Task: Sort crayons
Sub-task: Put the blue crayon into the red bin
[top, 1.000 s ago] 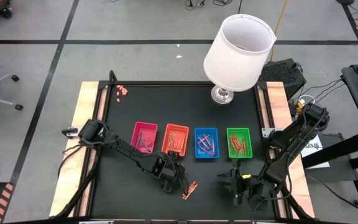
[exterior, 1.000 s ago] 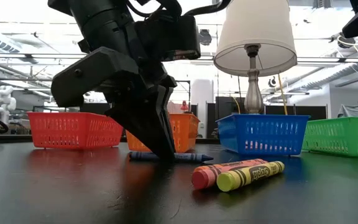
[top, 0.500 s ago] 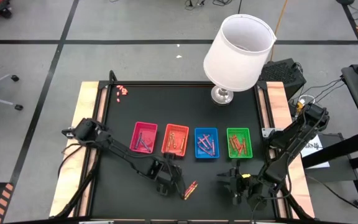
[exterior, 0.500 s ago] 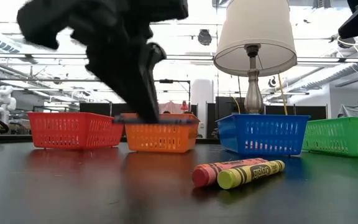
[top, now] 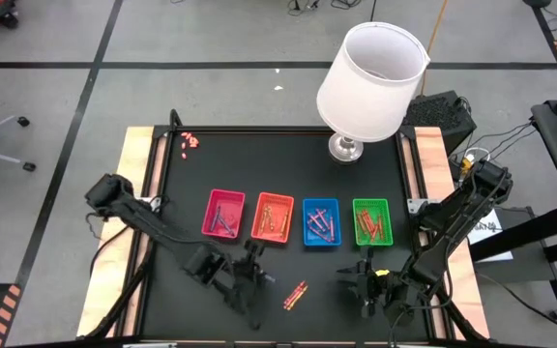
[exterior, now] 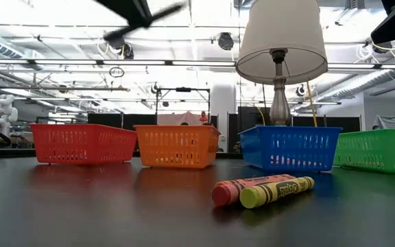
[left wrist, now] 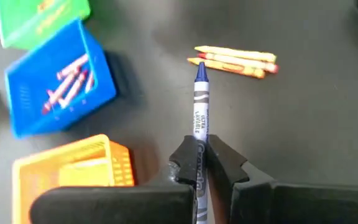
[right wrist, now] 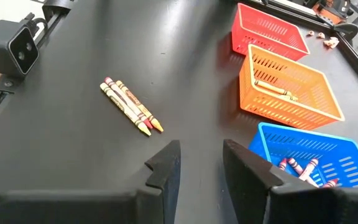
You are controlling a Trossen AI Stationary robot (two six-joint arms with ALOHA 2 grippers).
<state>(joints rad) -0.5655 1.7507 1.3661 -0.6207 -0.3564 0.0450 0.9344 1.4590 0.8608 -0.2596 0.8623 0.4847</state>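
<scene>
My left gripper (left wrist: 201,163) is raised above the table's near middle (top: 262,278) and shut on a blue crayon (left wrist: 200,106). A red and two yellow crayons (top: 296,294) lie side by side flat on the black table (exterior: 262,192), ahead of that gripper. My right gripper (right wrist: 197,165) waits open at the near right (top: 361,280) with nothing between its fingers. Four trays, pink-red (top: 223,213), orange (top: 273,217), blue (top: 320,222) and green (top: 371,221), stand in a row and hold sorted crayons. My left gripper pinches the blue crayon's wrapped shaft (left wrist: 200,146) between its two fingers (left wrist: 185,167). The crayon runs along the fingers, and its pointed tip (left wrist: 201,70) sticks out well past their ends. It is lifted clear of the table, slanting down and forward.
A lamp with a white shade (top: 370,77) stands at the table's far right, behind the blue and green trays. Tiny pink-red bits (top: 190,141) sit at the far left corner. Wooden rails (top: 133,193) run along both sides. Bare black table lies in front of the trays.
My left gripper has risen from the table with the blue crayon, which lay flat in front of the orange tray and now hangs clear. The gripper has also drawn a little toward the near left and nearly left the low view at the top.
</scene>
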